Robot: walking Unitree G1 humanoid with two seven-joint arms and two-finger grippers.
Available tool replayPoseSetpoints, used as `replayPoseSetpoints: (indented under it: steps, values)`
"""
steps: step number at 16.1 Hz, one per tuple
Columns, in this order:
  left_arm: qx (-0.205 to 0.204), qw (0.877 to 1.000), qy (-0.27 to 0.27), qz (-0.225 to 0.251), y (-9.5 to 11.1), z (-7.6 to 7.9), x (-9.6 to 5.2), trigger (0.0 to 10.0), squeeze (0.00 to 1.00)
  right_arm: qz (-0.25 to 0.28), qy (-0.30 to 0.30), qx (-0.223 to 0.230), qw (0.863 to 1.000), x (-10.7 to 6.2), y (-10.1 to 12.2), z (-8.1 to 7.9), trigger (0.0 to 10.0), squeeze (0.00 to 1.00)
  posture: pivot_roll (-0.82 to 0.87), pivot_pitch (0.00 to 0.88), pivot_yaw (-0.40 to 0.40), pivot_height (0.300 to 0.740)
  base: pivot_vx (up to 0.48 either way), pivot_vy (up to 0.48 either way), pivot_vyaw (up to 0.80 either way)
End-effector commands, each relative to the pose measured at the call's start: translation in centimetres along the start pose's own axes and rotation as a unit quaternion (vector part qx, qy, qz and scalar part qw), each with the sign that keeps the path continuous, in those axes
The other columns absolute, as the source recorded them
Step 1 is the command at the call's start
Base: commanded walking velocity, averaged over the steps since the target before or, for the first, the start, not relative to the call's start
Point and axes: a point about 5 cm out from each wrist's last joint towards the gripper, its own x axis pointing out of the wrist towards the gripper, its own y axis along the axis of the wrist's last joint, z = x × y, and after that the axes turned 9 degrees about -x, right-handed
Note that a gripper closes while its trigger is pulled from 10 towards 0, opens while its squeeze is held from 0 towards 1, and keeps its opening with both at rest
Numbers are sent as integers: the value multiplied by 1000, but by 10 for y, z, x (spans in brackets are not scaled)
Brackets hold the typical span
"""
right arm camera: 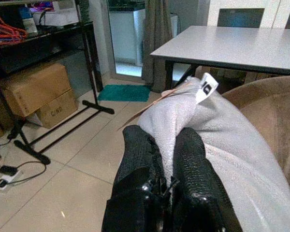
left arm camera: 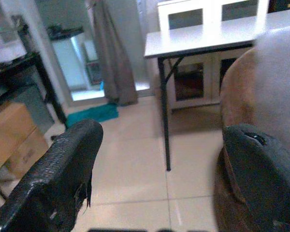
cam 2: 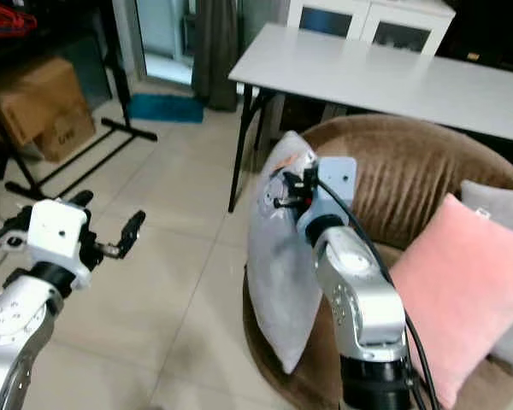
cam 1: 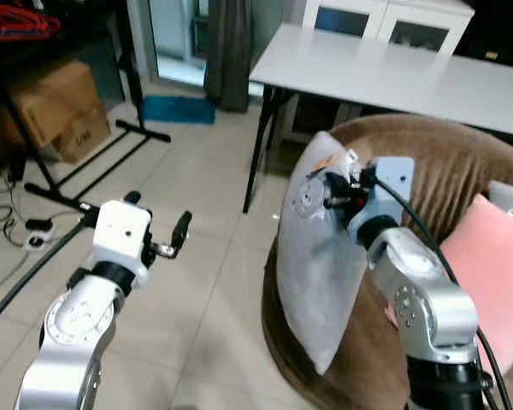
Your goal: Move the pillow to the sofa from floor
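Note:
A grey pillow (cam 1: 318, 273) stands on edge against the left front of the round brown sofa (cam 1: 445, 162), its lower corner hanging over the sofa's rim. My right gripper (cam 1: 335, 190) is shut on the pillow's top edge near a white tag (right arm camera: 206, 88); the right wrist view shows both black fingers (right arm camera: 193, 159) pinching the grey fabric (right arm camera: 232, 145). My left gripper (cam 1: 161, 224) is open and empty, raised over the tiled floor to the left of the sofa, apart from the pillow.
A pink cushion (cam 1: 492, 273) and another grey one (cam 1: 511, 198) lie on the sofa. A white table (cam 1: 393, 73) with black legs stands behind it. Cardboard boxes (cam 1: 60, 107), a black rack base (cam 1: 94, 162), cables and a teal mat (cam 1: 178, 109) are at the left.

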Motion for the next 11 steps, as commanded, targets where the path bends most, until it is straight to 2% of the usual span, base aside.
replayPoseSetpoints:
  steps: [1, 7, 11]
  values:
    - [1, 1000, -20, 7, 3, 9, 1, 10000, 259, 25, -24, -8, 999, -2, 9, 13, 10000, 0, 24, 0, -59, 740, 326, 0, 0]
    - [9, 998, -57, -5, 0, 14, 1, 10000, 259, 3, -33, -7, 999, -2, 2, 14, 10000, 0, 22, 0, -36, 740, 321, 0, -728]
    - [13, 997, -73, -5, 1, 15, 4, 10000, 255, 4, -40, -8, 999, -4, 1, 14, 10000, 0, 17, 0, -22, 740, 312, 0, -111]
